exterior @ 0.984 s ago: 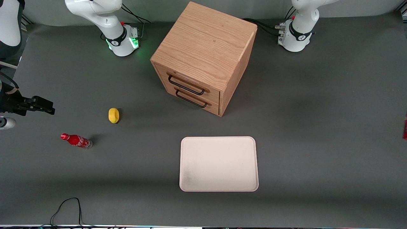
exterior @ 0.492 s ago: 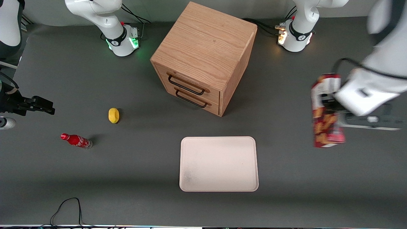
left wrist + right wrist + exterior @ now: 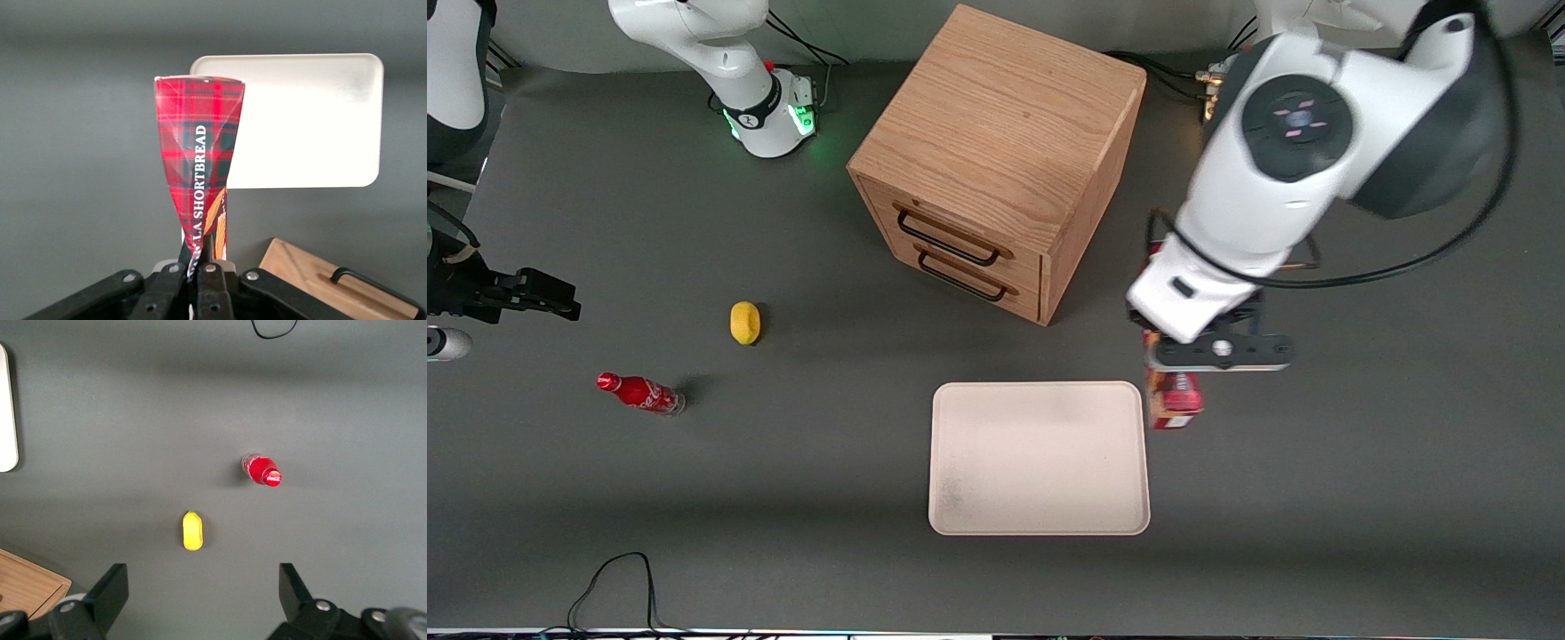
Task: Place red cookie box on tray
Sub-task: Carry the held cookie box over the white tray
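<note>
My left gripper (image 3: pixel 1178 360) is shut on the red cookie box (image 3: pixel 1174 404) and holds it in the air, long axis roughly level, running front to back. The box hangs just beside the cream-white tray (image 3: pixel 1040 462), off the tray's edge toward the working arm's end of the table, by the corner nearest the cabinet. In the left wrist view the gripper (image 3: pixel 202 257) pinches the box (image 3: pixel 200 147), a red tartan pack with white lettering, and the tray (image 3: pixel 313 120) lies flat on the table below with nothing on it. The arm's wrist hides most of the box in the front view.
A wooden two-drawer cabinet (image 3: pixel 996 160) stands farther from the front camera than the tray. A yellow lemon-like object (image 3: pixel 744 322) and a small red soda bottle (image 3: pixel 640 393) lie toward the parked arm's end. A black cable (image 3: pixel 614 578) lies near the front edge.
The left arm has swung in from the working arm's end of the table with the box in its gripper, to just beside the tray. Nothing else has moved.
</note>
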Action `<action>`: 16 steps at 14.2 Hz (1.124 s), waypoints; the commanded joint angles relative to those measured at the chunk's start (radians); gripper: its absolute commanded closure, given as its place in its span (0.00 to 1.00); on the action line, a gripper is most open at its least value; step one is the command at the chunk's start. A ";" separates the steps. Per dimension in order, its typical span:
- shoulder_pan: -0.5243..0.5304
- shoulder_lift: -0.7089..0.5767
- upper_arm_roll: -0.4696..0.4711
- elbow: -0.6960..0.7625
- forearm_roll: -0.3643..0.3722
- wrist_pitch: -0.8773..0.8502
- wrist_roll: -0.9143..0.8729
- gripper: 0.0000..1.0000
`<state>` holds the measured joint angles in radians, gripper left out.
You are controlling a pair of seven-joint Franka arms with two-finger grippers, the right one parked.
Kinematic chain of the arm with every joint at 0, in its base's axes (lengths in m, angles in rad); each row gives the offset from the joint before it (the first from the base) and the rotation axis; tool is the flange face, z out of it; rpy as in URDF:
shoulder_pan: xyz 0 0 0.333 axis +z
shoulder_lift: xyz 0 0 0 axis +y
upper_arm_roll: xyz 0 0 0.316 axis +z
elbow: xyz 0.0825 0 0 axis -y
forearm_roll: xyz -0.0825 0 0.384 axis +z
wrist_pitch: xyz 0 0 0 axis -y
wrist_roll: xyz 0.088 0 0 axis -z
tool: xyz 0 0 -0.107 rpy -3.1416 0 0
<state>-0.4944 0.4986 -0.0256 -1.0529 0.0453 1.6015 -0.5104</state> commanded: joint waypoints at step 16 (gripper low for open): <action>0.074 0.278 0.010 -0.207 -0.021 0.572 0.122 1.00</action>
<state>-0.4314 0.7840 -0.0183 -1.2628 0.0217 2.1656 -0.4679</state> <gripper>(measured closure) 0.969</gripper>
